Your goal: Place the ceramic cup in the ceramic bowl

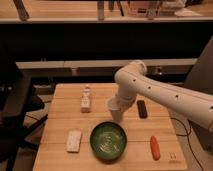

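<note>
The white ceramic cup hangs at the end of my arm, just behind and above the far rim of the ceramic bowl. My gripper comes down from the white arm on the right and is shut on the cup. The bowl is wide and dark green with pale rings inside, and it rests on the wooden table near the front edge. I see nothing inside the bowl.
A small clear bottle stands at the back left of the table. A white block lies left of the bowl. A black bar and an orange-red stick lie to the right. A dark chair stands at the left.
</note>
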`<state>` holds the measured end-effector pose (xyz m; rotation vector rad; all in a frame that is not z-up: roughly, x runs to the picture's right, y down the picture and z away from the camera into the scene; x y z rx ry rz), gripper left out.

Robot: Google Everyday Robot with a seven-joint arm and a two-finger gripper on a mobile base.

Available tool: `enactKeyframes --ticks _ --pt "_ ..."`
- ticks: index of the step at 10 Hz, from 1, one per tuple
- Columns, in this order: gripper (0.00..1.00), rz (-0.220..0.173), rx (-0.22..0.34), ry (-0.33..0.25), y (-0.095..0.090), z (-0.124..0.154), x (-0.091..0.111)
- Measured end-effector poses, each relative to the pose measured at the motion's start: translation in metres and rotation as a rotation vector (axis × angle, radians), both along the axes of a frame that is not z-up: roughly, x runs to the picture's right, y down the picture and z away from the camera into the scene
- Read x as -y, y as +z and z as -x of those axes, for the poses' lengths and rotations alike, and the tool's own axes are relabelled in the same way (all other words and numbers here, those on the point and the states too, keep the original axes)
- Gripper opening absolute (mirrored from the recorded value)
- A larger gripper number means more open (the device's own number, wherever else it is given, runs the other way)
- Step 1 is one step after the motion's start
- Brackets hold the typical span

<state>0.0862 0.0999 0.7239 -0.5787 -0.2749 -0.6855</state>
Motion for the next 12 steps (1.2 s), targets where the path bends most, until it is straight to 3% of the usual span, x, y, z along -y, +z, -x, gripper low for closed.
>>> enactKeyframes --ticks 6,12 --pt "0.0 0.014 0.054 -0.043 -0.018 0.012 -0.035" --pt "0.0 0.014 0.102 -0.089 -0.016 0.021 -0.063"
